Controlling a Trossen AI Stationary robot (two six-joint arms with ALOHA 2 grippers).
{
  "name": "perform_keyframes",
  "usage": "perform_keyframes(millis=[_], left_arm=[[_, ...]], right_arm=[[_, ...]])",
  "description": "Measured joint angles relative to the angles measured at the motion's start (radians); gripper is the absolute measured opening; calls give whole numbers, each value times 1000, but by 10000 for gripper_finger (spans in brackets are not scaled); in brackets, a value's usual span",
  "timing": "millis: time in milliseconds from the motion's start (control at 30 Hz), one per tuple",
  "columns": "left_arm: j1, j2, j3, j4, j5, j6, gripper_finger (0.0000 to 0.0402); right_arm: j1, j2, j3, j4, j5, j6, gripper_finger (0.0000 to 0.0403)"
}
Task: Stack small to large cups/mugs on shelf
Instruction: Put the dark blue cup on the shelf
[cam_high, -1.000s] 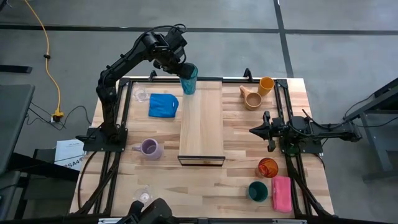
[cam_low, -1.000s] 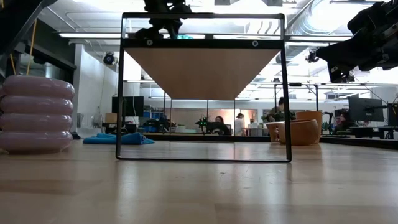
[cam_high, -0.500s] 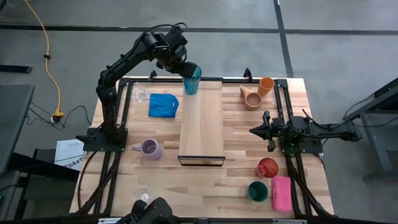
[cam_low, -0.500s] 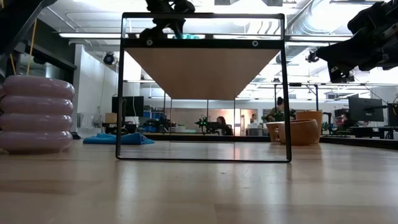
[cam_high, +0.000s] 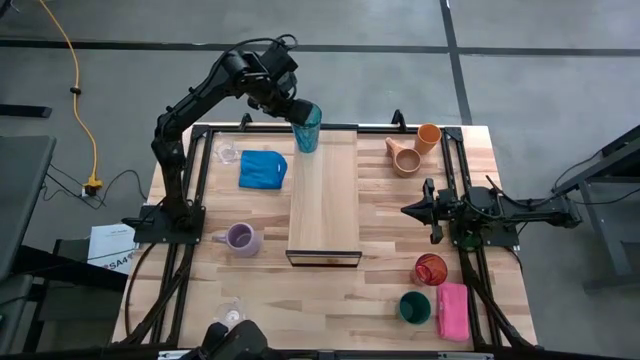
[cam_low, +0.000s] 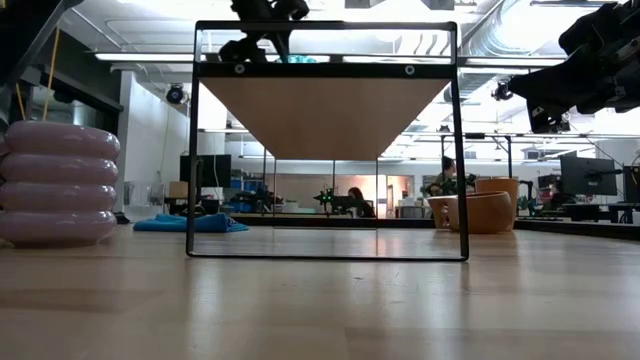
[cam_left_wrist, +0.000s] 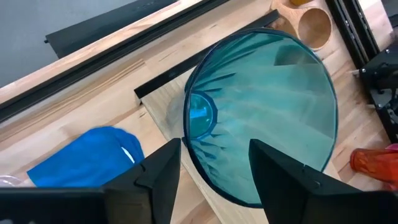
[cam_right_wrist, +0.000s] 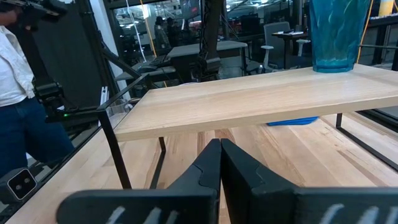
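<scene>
One teal tumbler (cam_high: 306, 129) is standing upright on the far end of the shelf (cam_high: 324, 200), and the left gripper (cam_high: 297, 110) is sitting at its rim, fingers (cam_left_wrist: 283, 171) spread to either side of the rim. Whether they are pressing on the glass I cannot tell. Just beside this gripper, off the shelf's edge, a blue cloth (cam_high: 262, 168) is lying on the table (cam_high: 380, 300), with a clear glass (cam_high: 227, 153) beyond it.

Well apart from there, the right gripper (cam_high: 412, 210) is hanging over the table beside the shelf, its fingers (cam_right_wrist: 217, 163) pressed together on nothing. Near it, toward the far edge, a tan mug (cam_high: 404, 158) and an orange cup (cam_high: 428, 137) are lying close together; toward the near edge are a red cup (cam_high: 430, 269), a dark green cup (cam_high: 414, 307) and a pink sponge (cam_high: 452, 310).
</scene>
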Motion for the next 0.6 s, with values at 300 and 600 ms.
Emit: perform_keyframes(millis=[300, 600], left_arm=[[6, -33, 0, 24, -18, 8, 177], [5, -124, 0, 80, 10, 49, 177]], right_arm=[[0, 0, 0, 0, 0, 0, 0], [0, 0, 0, 0, 0, 0, 0]])
